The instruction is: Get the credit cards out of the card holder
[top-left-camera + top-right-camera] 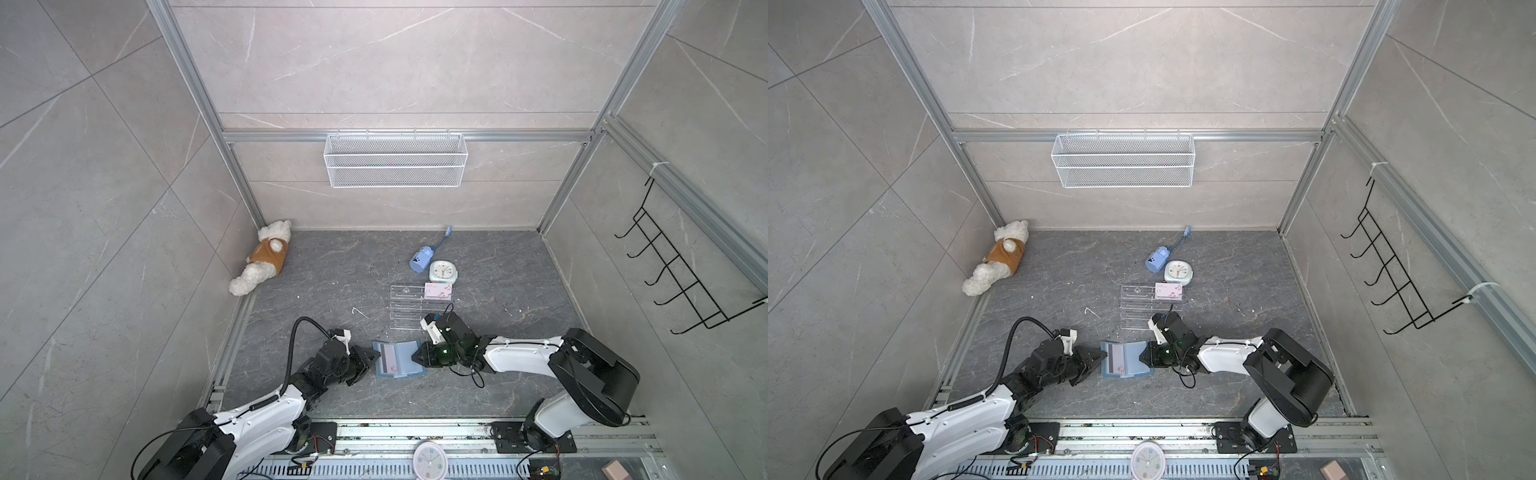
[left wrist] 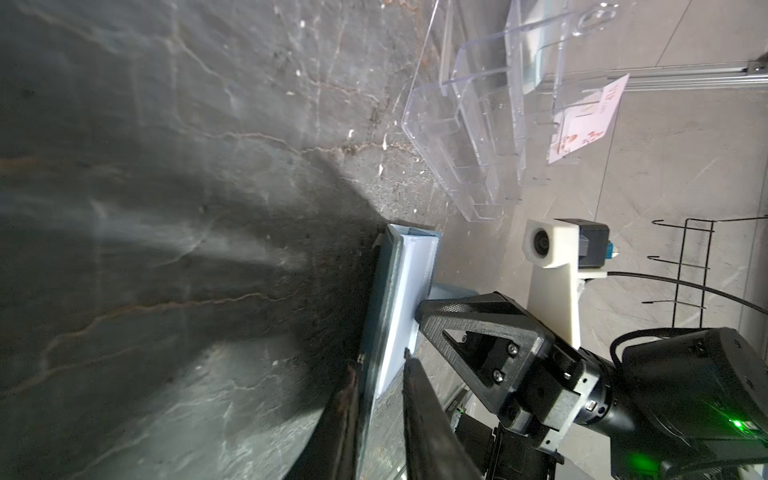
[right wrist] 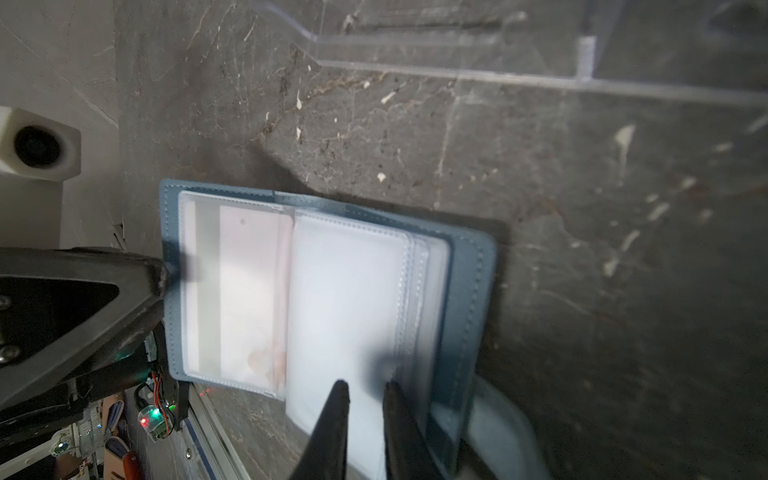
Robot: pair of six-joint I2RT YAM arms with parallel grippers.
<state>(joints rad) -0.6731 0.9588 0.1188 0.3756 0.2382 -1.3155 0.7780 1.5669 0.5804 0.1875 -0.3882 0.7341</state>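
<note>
The dusty-blue card holder [image 1: 409,360] [image 1: 1136,361] lies open on the dark floor between both arms. Its left clear sleeve holds a pink-white credit card [image 1: 388,358] [image 3: 249,291] with a grey stripe. My left gripper [image 1: 376,355] [image 2: 384,355] has its jaws on either side of the holder's left edge, closing on the cover and sleeve. My right gripper [image 1: 414,356] [image 3: 365,385] is shut on the white clear sleeves [image 3: 345,291] at the holder's right half. Another pink-white credit card [image 1: 438,291] [image 2: 582,120] stands in the clear rack.
A clear acrylic tiered rack [image 1: 409,305] stands just behind the holder, close to the right wrist. Behind it are a small mint clock [image 1: 443,272] and a blue bottle [image 1: 420,258]. A plush dog [image 1: 264,262] lies in the back left corner. A wire basket [image 1: 395,160] hangs on the back wall.
</note>
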